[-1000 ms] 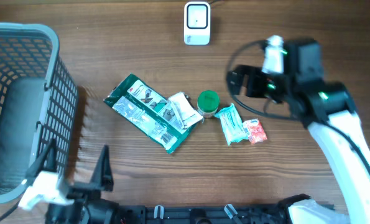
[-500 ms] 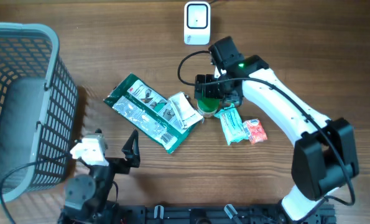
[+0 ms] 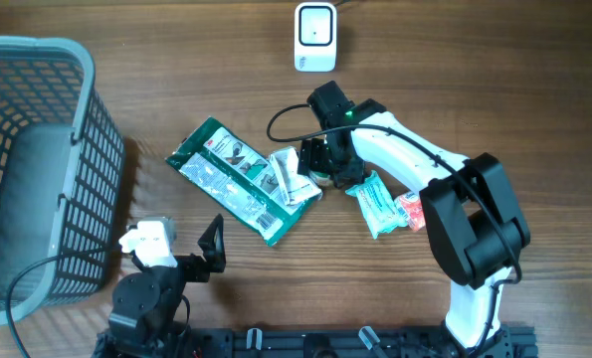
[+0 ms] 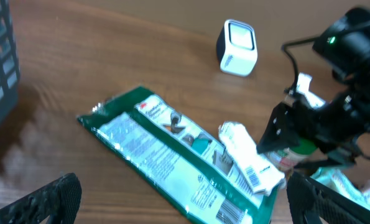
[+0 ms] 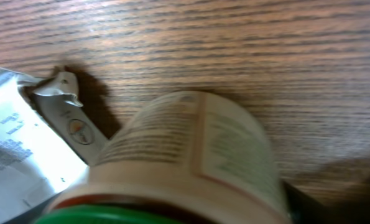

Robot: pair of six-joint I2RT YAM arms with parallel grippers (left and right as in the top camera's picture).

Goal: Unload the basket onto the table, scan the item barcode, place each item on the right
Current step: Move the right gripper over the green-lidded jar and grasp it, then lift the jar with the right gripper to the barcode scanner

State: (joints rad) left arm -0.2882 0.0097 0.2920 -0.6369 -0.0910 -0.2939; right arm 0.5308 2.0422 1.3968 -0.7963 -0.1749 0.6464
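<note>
My right gripper (image 3: pixel 327 159) is over the bottle (image 5: pixel 185 155), near the middle of the desk (image 3: pixel 534 80); I cannot tell if I grasp it. The bottle seems upright, long axis vertical, green lid up. My left gripper (image 4: pixel 181 190) is released, fingers wide.

You have the jar (image 5: pixel 191 149): pale body, printed label, green lid, middle of the table (image 3: pixel 534 80), mostly hidden from above. Scanner (image 3: pixel 315 37): small white box, upright, well apart from it.

Green package (image 4: pixel 166 158) and white packet (image 4: pixel 250 158) on wooden table (image 4: pixel 110 56), scanner (image 4: pixel 237 46) beyond
</note>
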